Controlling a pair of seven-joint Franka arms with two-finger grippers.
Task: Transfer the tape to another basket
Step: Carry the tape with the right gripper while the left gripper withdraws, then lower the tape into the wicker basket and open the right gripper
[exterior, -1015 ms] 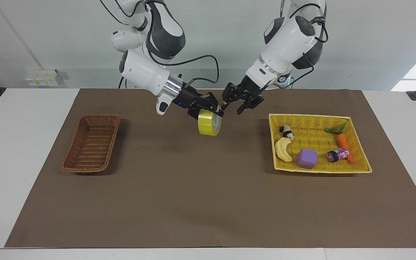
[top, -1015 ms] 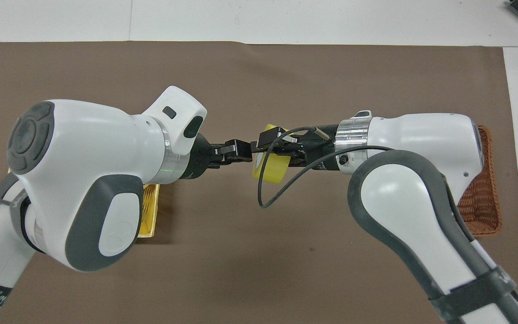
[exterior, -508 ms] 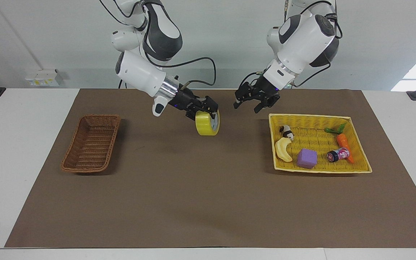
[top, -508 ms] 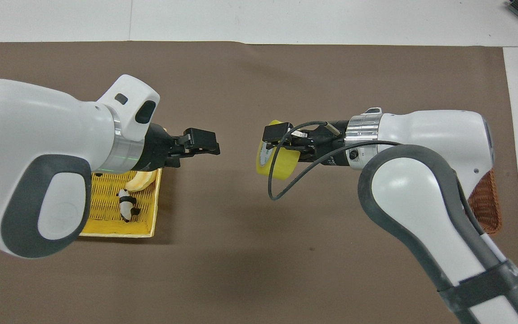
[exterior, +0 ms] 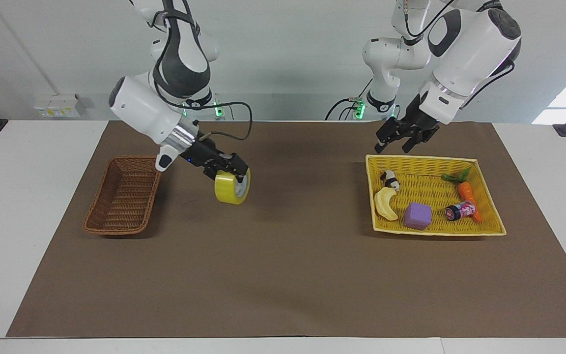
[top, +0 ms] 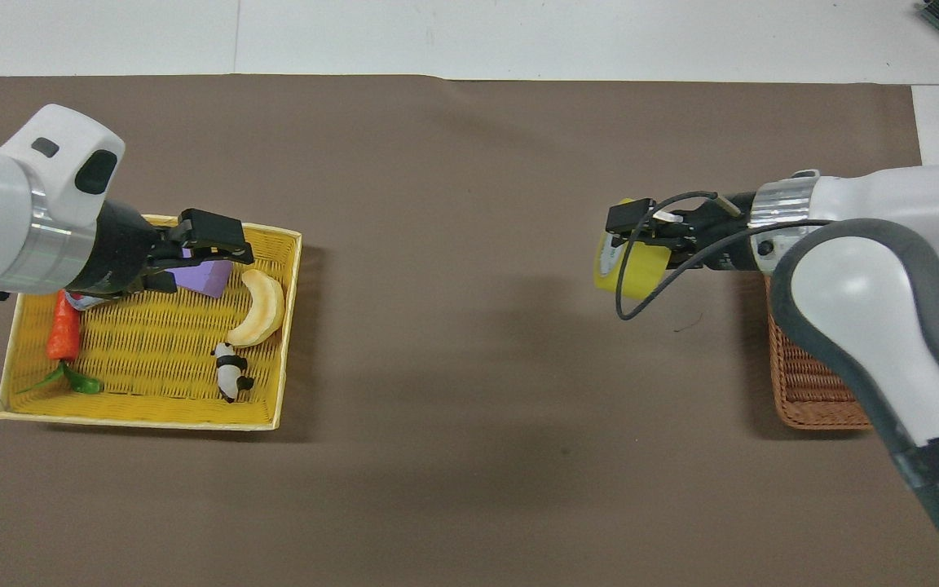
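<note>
Right gripper (exterior: 231, 172) pinches tape (exterior: 232, 187) beside basket (exterior: 124, 195) (left gripper (exterior: 401, 142) spread).

A robotics lab: two robot arms (exterior: 165, 93) at a paper-covered table (exterior: 283, 275).

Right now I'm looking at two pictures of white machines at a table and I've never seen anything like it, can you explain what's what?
They are two robot arms, each ending in a two-finger gripper. One picture looks at them from across the table; the other looks down from above their own end, so its sides are swapped.

On the brown mat lie a dark brown wicker basket and a yellow basket holding a toy banana, purple cube, carrot, small panda and little jar.

The right gripper is shut on the tape, a yellow roll, carried in the air over the mat beside the wicker basket. The left gripper is open and holds nothing, over the yellow basket's rim.
</note>
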